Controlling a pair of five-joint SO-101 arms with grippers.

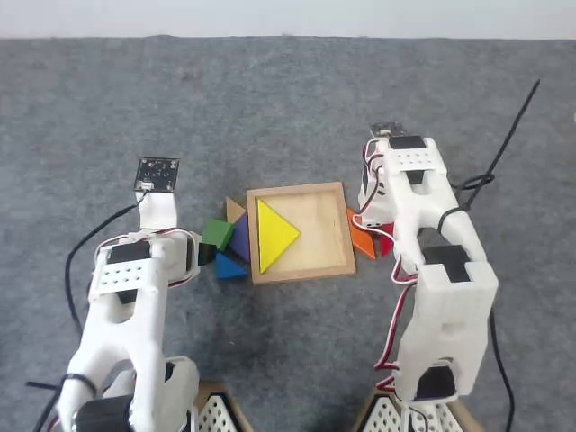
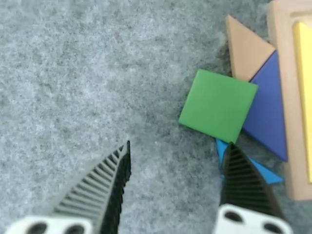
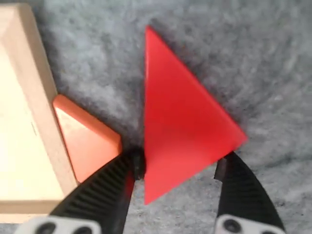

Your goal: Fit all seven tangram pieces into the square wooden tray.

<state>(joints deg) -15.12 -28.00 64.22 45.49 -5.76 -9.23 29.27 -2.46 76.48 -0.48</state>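
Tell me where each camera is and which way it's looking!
High view: fixed above the table, looking down at the wooden tray, the left arm and right arm.
Left wrist view: on the left wrist, looking down at the green square past the open left gripper.
Right wrist view: on the right wrist, looking down at the red triangle pinched in the right gripper.
Shared: high and left wrist views both show the green square and tray.

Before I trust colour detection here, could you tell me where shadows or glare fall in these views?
High view: even light, no glare on the wooden tray. Left wrist view: soft shadow beside the green square. Right wrist view: dark shadow along the red triangle edge.
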